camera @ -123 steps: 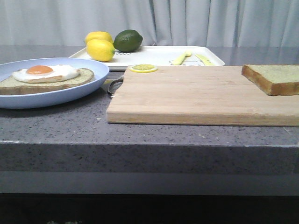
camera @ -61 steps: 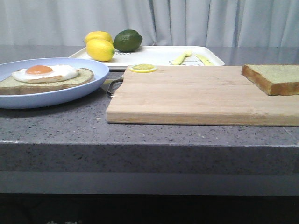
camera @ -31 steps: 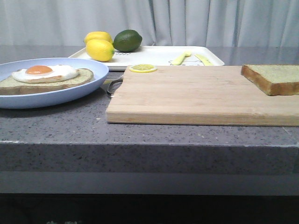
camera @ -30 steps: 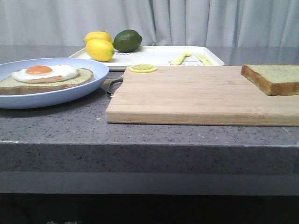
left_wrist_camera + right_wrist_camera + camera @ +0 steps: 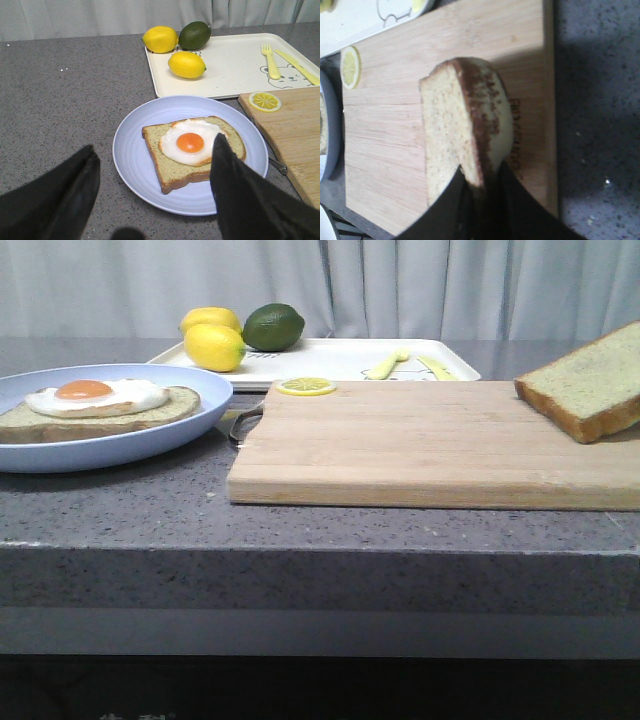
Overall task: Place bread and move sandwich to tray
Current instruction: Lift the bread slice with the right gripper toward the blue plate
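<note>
- Pale-blue plate (image 5: 150,435) is sitting at the left of the grey stone counter (image 5: 300,530), carrying the sandwich (image 5: 100,405): one brown-crusted slice with a fried egg (image 5: 190,141) lying on top, yolk up.
- Left gripper (image 5: 155,190) is hovering just short of the plate, its dark fingers (image 5: 235,190) spread wide and holding nothing; one of them is overlapping the plate's near rim in the left wrist view.
- White tray (image 5: 330,360) is resting behind the plate, holding two lemons (image 5: 213,346), an avocado (image 5: 273,326) and a yellow fork (image 5: 270,61) and knife (image 5: 297,66).
- Wooden cutting board (image 5: 420,445) is lying right of the plate, with a lemon slice (image 5: 306,386) on its far left corner.
- Bread (image 5: 585,385) is tilting up over the board's right end, its left edge low and its right side raised.
- Right gripper (image 5: 482,197) is pinching the bread by its crust edge, fingers (image 5: 515,210) closed narrow on either face of the slice.
</note>
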You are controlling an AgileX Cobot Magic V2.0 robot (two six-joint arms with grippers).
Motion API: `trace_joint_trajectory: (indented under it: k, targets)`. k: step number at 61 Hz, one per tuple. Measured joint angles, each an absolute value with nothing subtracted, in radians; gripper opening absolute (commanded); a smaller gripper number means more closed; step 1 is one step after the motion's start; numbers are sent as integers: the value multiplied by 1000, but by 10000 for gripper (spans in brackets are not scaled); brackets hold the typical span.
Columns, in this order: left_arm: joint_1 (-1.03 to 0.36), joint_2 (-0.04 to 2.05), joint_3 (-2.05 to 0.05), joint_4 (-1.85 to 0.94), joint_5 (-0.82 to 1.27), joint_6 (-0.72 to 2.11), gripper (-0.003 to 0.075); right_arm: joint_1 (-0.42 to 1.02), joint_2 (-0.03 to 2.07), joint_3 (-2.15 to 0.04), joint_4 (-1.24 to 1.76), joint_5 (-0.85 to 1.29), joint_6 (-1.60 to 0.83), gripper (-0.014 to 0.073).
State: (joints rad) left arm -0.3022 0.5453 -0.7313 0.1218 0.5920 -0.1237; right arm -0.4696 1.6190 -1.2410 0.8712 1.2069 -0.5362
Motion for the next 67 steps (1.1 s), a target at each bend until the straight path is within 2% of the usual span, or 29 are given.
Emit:
trace_joint_trajectory:
  k: [14,25,38,56,67]
  targets:
    - [-302,545,-731,123,592,-124,472,-457,1508,-1240,999,1208,-500,64]
    - [-302,545,-731,125,592,-124,472,-349,1455,-1240,1140,1208,-488,64]
    - [-302,545,-731,125,592,-124,472,-95,1454,-1240,1255,1196,-488,64]
    - [-302,545,-731,125,592,-124,472,286,1474,-1240,1440,880,-497,64]
    - [-302,545,-731,125,592,-124,472,447,1602,-1317,1600,811,-586,64]
